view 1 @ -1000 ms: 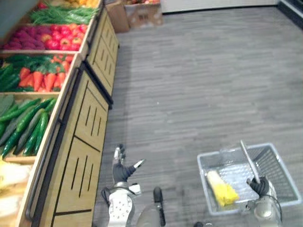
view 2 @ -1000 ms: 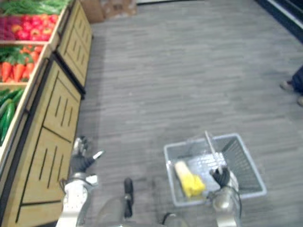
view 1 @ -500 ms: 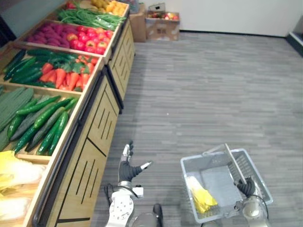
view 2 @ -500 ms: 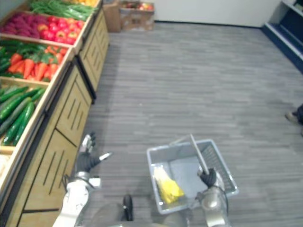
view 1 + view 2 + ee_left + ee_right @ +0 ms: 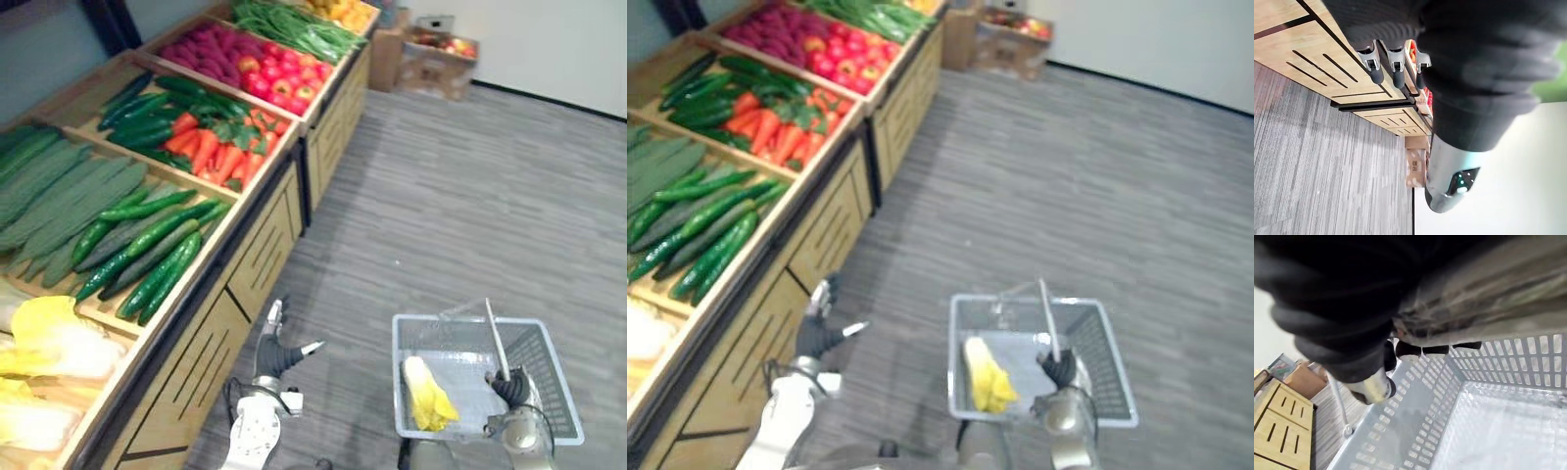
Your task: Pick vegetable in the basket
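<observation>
A grey plastic basket [image 5: 468, 322] hangs low at my right side with a yellow-white leafy cabbage [image 5: 427, 394] lying in it. My right hand [image 5: 509, 393] is shut on the basket's thin handle [image 5: 495, 338]; in the right wrist view the fingers [image 5: 1411, 349] curl round the handle over the basket's slotted wall [image 5: 1415, 406]. My left hand [image 5: 275, 353] is open and holds nothing, its straight fingers [image 5: 1396, 68] close to the wooden front of the produce stand [image 5: 1298, 46]. On the stand lie yellow cabbages [image 5: 54, 343], cucumbers [image 5: 147, 255] and carrots [image 5: 211, 147].
The stand runs along my left, with red produce [image 5: 284, 73] and green beans [image 5: 294, 24] in its farther bins. Cardboard boxes [image 5: 436, 44] sit by the white far wall. Grey floor [image 5: 490, 196] stretches ahead and to the right.
The camera has swung towards the stand, so more of its bins show. The right hand keeps hold of the basket handle and the left hand stays open beside the stand.
</observation>
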Motion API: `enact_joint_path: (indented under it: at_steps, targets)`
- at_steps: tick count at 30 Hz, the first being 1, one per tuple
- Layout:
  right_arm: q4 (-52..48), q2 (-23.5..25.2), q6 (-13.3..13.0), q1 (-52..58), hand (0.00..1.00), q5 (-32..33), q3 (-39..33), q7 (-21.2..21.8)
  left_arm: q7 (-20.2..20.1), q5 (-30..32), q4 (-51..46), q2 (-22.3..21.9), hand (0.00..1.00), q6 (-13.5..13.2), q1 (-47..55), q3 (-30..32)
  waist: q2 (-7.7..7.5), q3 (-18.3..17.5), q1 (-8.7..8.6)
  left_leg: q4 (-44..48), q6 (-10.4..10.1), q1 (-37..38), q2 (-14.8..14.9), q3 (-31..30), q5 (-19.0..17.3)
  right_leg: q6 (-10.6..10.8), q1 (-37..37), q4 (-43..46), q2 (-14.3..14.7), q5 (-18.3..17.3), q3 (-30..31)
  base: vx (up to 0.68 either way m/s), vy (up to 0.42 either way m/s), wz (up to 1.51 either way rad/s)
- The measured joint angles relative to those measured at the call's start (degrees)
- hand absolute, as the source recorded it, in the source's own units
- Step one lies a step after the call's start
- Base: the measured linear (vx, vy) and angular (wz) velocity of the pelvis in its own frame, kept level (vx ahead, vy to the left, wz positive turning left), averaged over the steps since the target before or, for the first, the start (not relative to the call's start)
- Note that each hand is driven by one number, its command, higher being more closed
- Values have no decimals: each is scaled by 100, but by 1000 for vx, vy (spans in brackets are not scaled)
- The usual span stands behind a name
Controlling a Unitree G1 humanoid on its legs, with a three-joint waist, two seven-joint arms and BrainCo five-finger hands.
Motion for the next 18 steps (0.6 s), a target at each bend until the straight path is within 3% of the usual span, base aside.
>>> enact_joint_path:
  at_steps: [1,2,3,5,6,8,11,13,15,16,17,18]
  targets:
    - [16,-40,6,-8,100,0,-3,2,0,-3,86,-68,0,2,-3,-5,154,-26,26,134,-88,-14,162,-4,-133,62,0,107,130,3,-72,587,-430,13]
    - [6,-55,8,-99,100,-1,12,7,4,-38,135,-209,0,24,42,0,394,-89,32,447,-200,-160,469,36,-202,-127,18,213,409,-151,-233,413,-335,-2]
    - [5,-60,7,-125,100,-1,17,7,3,-55,134,-274,0,27,24,5,520,-143,7,929,-259,-433,656,20,-166,-271,6,278,558,-297,-376,405,-342,1]
    - [6,-96,7,-112,100,0,30,41,-2,-73,138,-479,0,27,-39,-3,592,-131,-8,1836,-356,-829,844,16,97,-510,124,414,675,-517,-594,407,-372,28]
    - [3,-108,7,-52,100,1,32,54,-12,-227,150,-568,0,26,-100,1,569,-117,-54,2597,-311,-1087,883,31,498,-571,385,427,685,-712,-732,415,-363,43]
    - [-2,-215,10,83,100,4,29,50,-16,-324,201,-638,0,11,-110,23,505,-70,-41,3619,-228,-1438,1073,185,932,-683,901,315,702,-852,-897,352,-257,41]
    - [-18,-405,11,236,100,15,-32,-5,-49,-629,260,-635,0,15,-66,67,502,-60,-23,4292,-165,-2052,1353,690,605,-702,1530,-131,712,-1024,-1099,271,-200,36]
    - [-31,-449,14,209,100,48,-113,-6,-102,-731,299,-641,0,27,-50,98,547,-30,27,4045,-214,-2439,1333,793,407,-724,1698,-306,741,-1144,-1174,158,-61,22]
    - [-25,-444,53,209,100,52,-218,-5,-161,-729,370,-647,0,94,47,206,570,-6,98,2976,-221,-2595,1063,868,344,-677,1896,-465,711,-1236,-1270,139,56,26]
    - [-18,-452,62,216,100,52,-224,-5,-159,-726,363,-647,0,97,80,243,574,-14,118,2404,-196,-2560,965,894,453,-637,1918,-496,701,-1250,-1300,202,165,18]
    - [-19,-498,62,219,100,49,-220,-5,-156,-718,345,-653,0,98,137,306,679,-19,164,1072,-189,-2373,839,1153,964,-510,2051,-603,771,-1275,-1344,192,167,12]
    - [-18,-526,63,234,100,49,-224,-5,-157,-710,345,-655,0,99,157,312,763,-45,160,629,-192,-2297,834,1206,1176,-457,2113,-653,840,-1293,-1385,261,195,3]
